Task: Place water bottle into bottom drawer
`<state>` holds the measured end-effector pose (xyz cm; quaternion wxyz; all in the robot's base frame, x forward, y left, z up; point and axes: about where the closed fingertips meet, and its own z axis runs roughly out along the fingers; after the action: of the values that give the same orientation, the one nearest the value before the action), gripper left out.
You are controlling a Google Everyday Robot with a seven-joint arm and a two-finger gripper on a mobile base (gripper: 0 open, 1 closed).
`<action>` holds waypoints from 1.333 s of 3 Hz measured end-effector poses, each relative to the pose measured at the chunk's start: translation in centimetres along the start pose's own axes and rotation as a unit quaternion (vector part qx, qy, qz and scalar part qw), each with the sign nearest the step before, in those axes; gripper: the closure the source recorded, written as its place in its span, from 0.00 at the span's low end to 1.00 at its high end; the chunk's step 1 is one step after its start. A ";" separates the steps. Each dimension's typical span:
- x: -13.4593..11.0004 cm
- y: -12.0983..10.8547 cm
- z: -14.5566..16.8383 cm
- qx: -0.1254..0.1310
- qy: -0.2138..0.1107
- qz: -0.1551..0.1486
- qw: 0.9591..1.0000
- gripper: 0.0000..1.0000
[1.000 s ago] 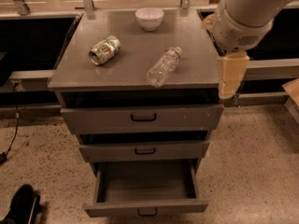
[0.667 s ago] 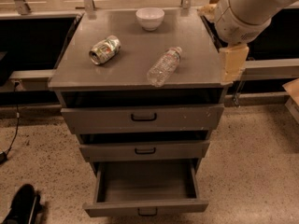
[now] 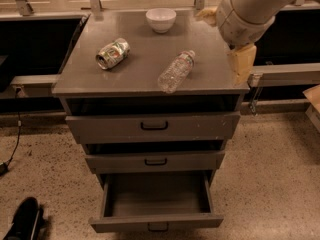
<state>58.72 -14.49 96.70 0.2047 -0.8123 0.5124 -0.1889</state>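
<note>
The water bottle (image 3: 176,71) is clear with a white cap. It lies on its side on the grey cabinet top (image 3: 145,49), right of centre, with the cap pointing to the back right. The bottom drawer (image 3: 156,199) is pulled open below, and its tray shows nothing inside. My gripper (image 3: 241,63) hangs from the pale arm at the cabinet's right edge. It is to the right of the bottle, apart from it and holding nothing.
A crushed green-and-silver can (image 3: 113,53) lies on the left of the top. A white bowl (image 3: 161,19) stands at the back. The top drawer (image 3: 154,126) and middle drawer (image 3: 155,161) are closed. A black shoe-like object (image 3: 22,225) lies on the floor at lower left.
My gripper has moved back and shifted a little left, staying at about the same height. The bottle, can and drawers have not moved.
</note>
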 end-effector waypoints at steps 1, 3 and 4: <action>-2.4 -1.0 3.6 -0.033 -0.056 -0.095 0.993 0.00; -6.7 -0.5 10.4 -0.111 -0.119 -0.314 0.935 0.00; -7.3 -1.0 13.6 -0.125 -0.099 -0.413 0.897 0.00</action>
<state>63.57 -5.55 85.06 0.0547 -0.9843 0.1273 -0.1095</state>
